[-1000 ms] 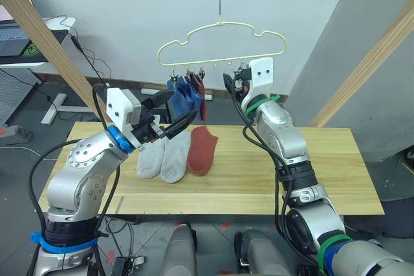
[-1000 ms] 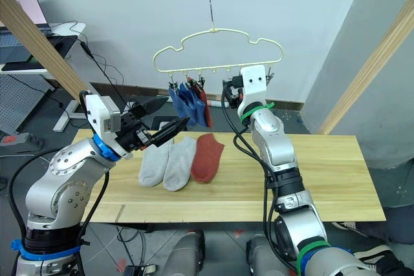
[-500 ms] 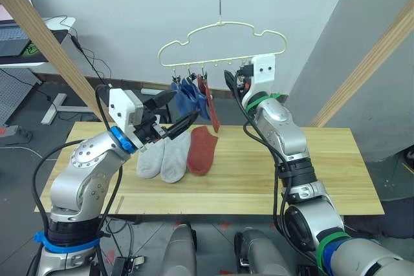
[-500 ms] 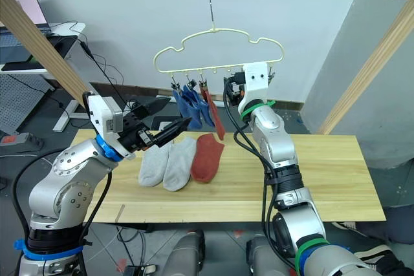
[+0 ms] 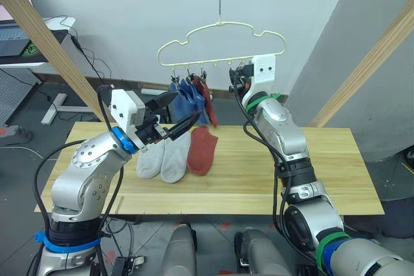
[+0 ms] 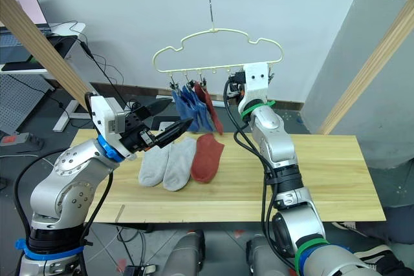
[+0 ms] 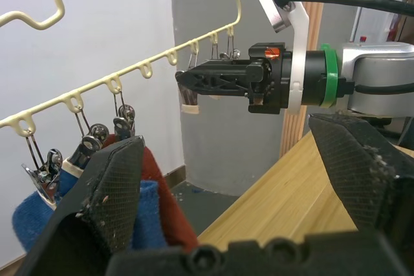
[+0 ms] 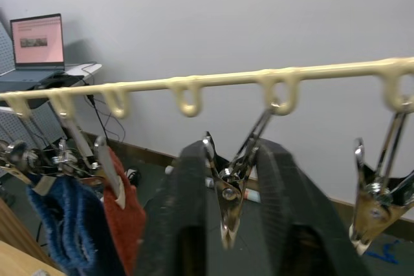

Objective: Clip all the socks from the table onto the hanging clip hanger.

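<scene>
Pale wooden planks make up the table, and on it, nearest the robot, lie 3 socks side by side: 2 grey socks and 1 red sock. Well above the table hovers the left gripper, its fingers spread wide and holding nothing. Farther back hangs the hanger, with 2 blue socks and 1 red one clipped at the robot's left end of its bar. At the other end the right gripper has its fingers closed around 1 empty clip, one on each side of it; whether the squeeze has opened that clip I cannot tell.

Judging by this, 3 socks are hung and 3 remain. The step in hand looks like readying a clip for the next sock. To do it well, the right arm should keep the hanger from swinging and press the clip's handles, not its mouth. The left claw should drop onto 1 sock only, likely the red one nearest the hanger, pinch it by the cuff, and feed that edge deep into the open clip.
</scene>
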